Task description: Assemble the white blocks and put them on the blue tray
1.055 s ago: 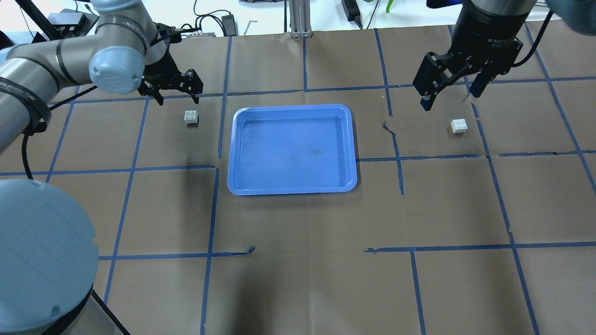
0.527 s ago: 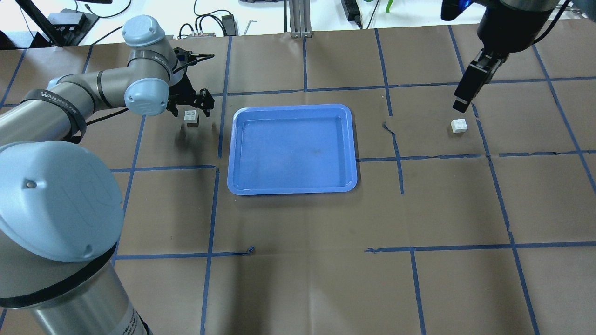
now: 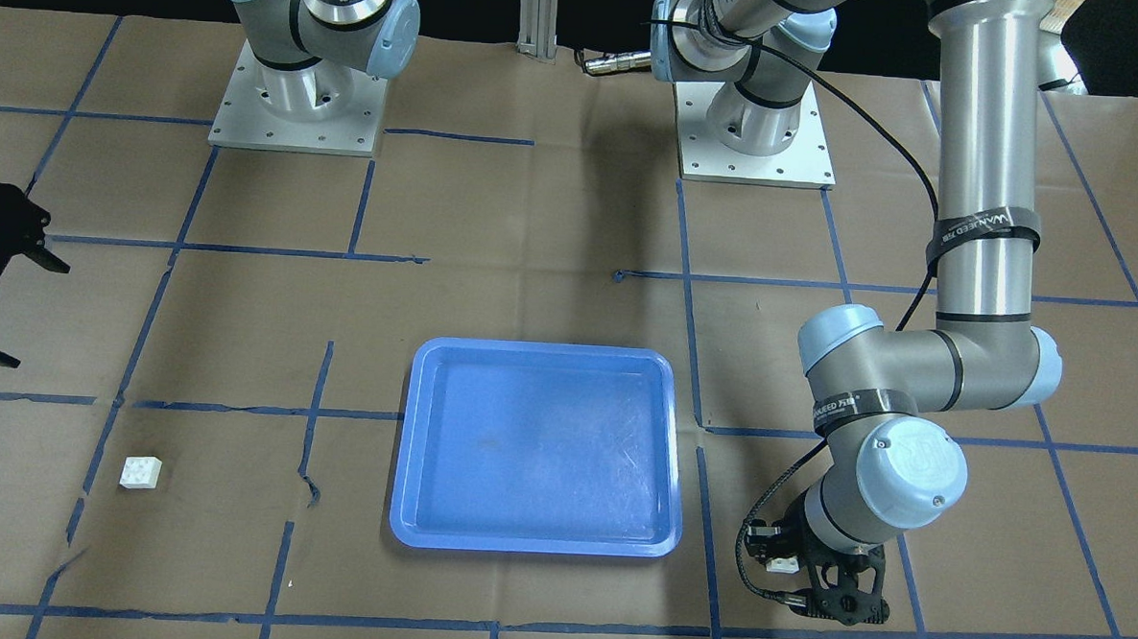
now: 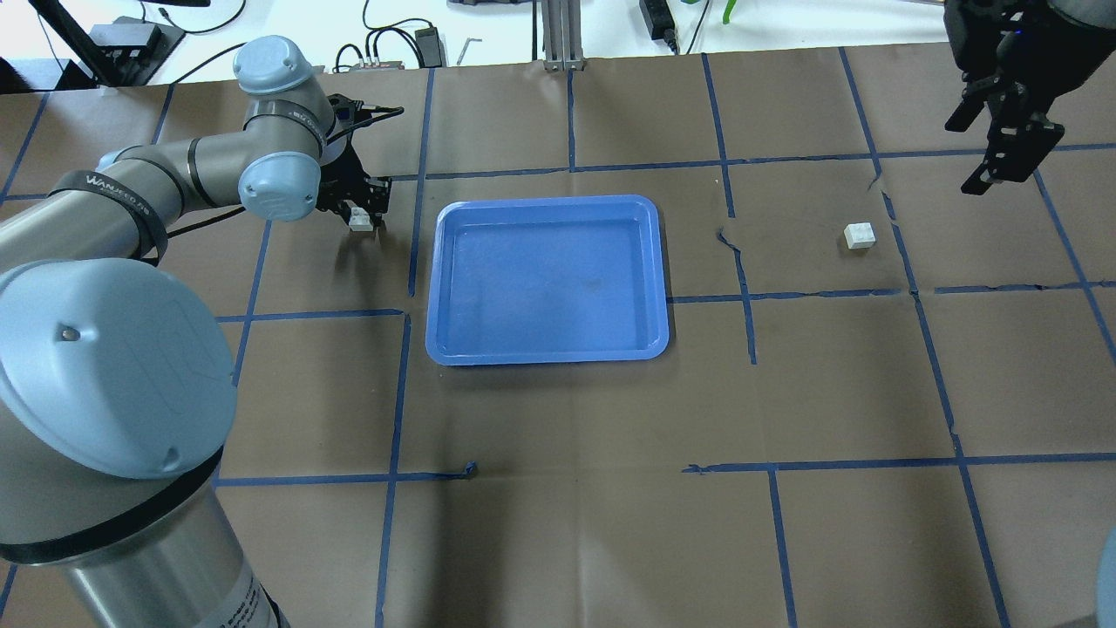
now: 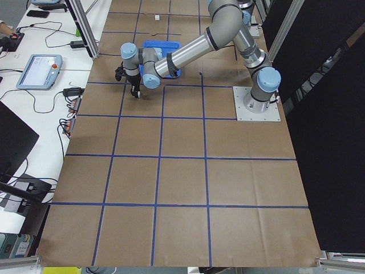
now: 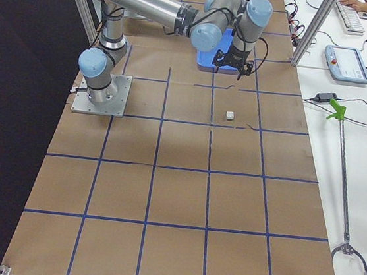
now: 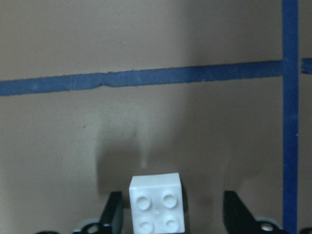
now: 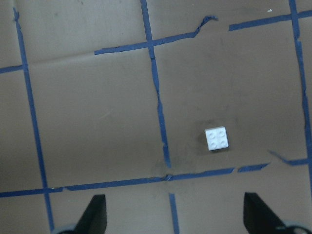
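One white block (image 4: 360, 221) sits on the brown paper just left of the blue tray (image 4: 547, 202). My left gripper (image 4: 357, 208) is low over it, and its fingers straddle it. In the left wrist view the block (image 7: 157, 202) lies against the left finger (image 7: 113, 212), and the right finger (image 7: 235, 209) stands apart from it. The second white block (image 4: 859, 235) lies alone to the right of the tray and also shows in the right wrist view (image 8: 217, 139). My right gripper (image 4: 1003, 148) hangs wide open, high, behind and to the right of it. The tray (image 3: 539, 448) is empty.
Blue tape lines cross the brown paper, which is torn near the right block (image 8: 161, 122). Cables and power bricks (image 4: 427, 39) lie beyond the table's far edge. The arm bases (image 3: 295, 106) stand on the robot's side.
My left gripper has come down around its block and its fingers have narrowed. My right gripper has moved away from above the second block, to the right and back. Neither block has moved.
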### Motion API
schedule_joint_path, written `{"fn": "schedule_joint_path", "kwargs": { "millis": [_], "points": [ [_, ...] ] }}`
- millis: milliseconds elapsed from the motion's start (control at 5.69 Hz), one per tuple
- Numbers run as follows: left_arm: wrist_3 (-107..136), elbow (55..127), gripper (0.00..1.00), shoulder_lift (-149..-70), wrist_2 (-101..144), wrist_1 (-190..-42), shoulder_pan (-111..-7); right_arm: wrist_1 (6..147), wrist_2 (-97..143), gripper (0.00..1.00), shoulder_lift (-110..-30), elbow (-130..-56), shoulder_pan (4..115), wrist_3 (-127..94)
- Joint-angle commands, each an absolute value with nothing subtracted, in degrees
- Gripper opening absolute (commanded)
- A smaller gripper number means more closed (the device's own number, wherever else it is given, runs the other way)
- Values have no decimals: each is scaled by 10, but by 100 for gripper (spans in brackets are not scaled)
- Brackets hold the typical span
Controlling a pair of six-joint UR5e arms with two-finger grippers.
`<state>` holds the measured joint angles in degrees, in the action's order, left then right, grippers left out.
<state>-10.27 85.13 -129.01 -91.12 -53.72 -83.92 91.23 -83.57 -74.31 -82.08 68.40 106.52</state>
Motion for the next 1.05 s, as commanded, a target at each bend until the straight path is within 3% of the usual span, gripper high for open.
{"fn": "schedule_joint_path", "kwargs": {
  "millis": [0,527,879],
  "points": [
    [-150,848,0,-1278,-910,-534,-824,974,-688,100,-654,-821,619,1239],
    [-390,928,0,-1173,-903,-541,-907,980,-601,100,-535,-819,606,1326],
    [-557,942,0,-1163,-910,-547,-988,980,-602,100,-506,-821,606,1332]
  ]
}}
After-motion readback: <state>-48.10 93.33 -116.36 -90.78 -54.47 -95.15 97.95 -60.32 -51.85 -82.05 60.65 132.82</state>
